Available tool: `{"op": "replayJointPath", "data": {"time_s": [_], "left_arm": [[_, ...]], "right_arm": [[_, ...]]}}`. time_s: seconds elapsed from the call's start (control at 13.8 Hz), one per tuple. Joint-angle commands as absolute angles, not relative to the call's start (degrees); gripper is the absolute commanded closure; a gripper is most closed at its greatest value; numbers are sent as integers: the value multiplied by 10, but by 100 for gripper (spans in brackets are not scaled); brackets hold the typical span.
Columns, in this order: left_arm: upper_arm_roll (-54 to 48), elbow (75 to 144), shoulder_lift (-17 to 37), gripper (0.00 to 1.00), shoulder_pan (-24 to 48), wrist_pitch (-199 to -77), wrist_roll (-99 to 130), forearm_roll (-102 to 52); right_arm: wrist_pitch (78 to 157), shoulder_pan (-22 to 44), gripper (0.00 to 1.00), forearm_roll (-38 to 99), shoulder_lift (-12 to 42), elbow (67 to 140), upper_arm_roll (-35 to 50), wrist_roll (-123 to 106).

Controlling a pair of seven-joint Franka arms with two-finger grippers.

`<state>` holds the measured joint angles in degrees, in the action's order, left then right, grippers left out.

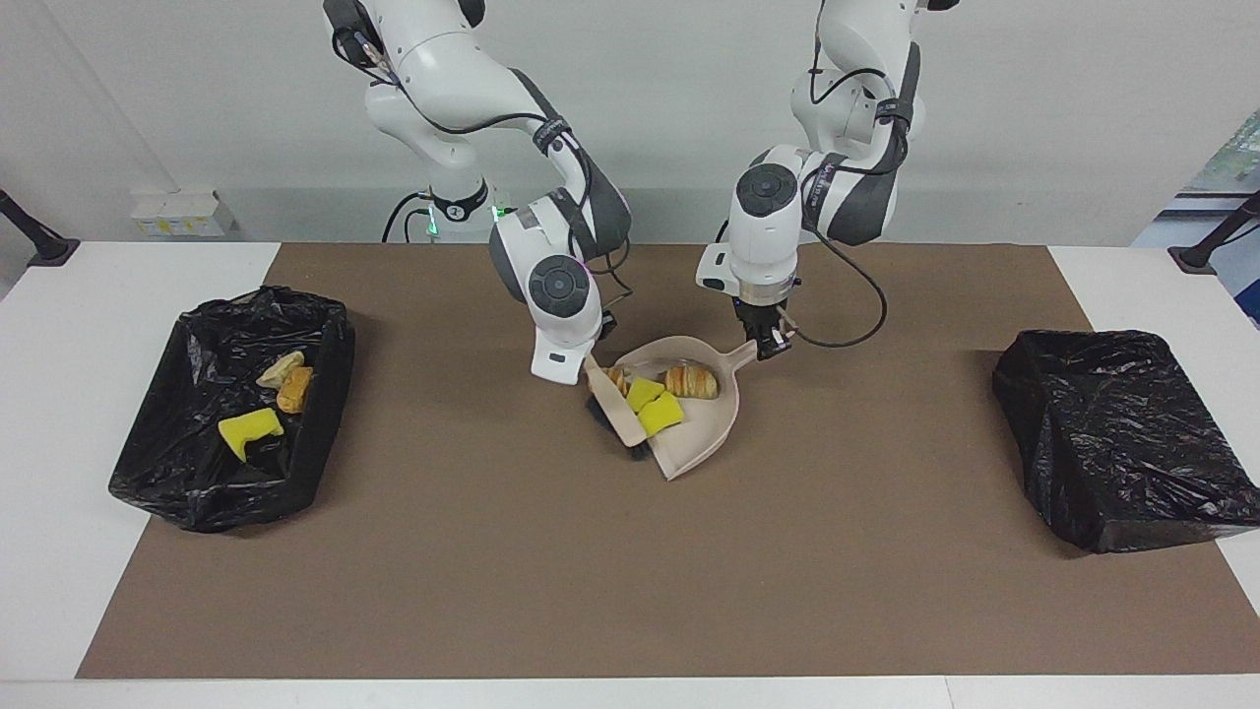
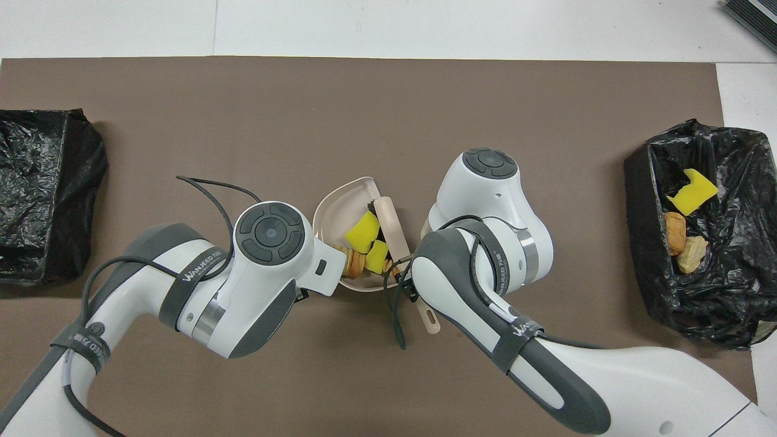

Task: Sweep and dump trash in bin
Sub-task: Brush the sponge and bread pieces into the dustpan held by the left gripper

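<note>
**Trash gathered in the dustpan**

The right gripper (image 1: 588, 366) clasps the brush (image 1: 612, 406) against the dustpan (image 1: 701, 425); the left gripper (image 1: 767, 344) grips its handle. Inside lie yellow sponge chunks (image 1: 652, 404) and golden croissant pieces (image 1: 692, 381). Three more bits sit in the bin (image 1: 157, 463).

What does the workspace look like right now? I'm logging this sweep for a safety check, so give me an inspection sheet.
Surface: brown mat on a white table.
Job's things: two yellow sponge chunks and two bread pieces in the beige dustpan; the brush lies across its mouth. One sponge and two bread pieces in the open bin at the right arm's end.
Clutter: nothing seen.
Grippers: left gripper shut on the dustpan handle; right gripper shut on the brush.
Cables: black cables loop off both wrists.
Surroundings: second black bag-covered bin at the left arm's end.
</note>
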<state>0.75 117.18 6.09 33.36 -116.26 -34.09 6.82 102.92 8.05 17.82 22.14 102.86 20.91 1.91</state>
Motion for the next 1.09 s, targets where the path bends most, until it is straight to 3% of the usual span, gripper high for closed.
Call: {"op": "replayJointPath", "data": {"time_s": [0.0,0.36,0.58,1.02], "left_arm": [[10,1185,51,100,338,-1172,-340,73],[10,1185,52,100,334,-1180,-344,73],[10,1186,52,100,332,-1179,-347,73],[10,1184,54,100,307,-1192,-460,71]], "right_arm": [[1032,75,100,240,203,1035,214,41],[1004,52,100,295,139,1034,213,34],[984,52,100,287,129,1036,208,41],[940,1,100,167,116,1037,204,40]]}}
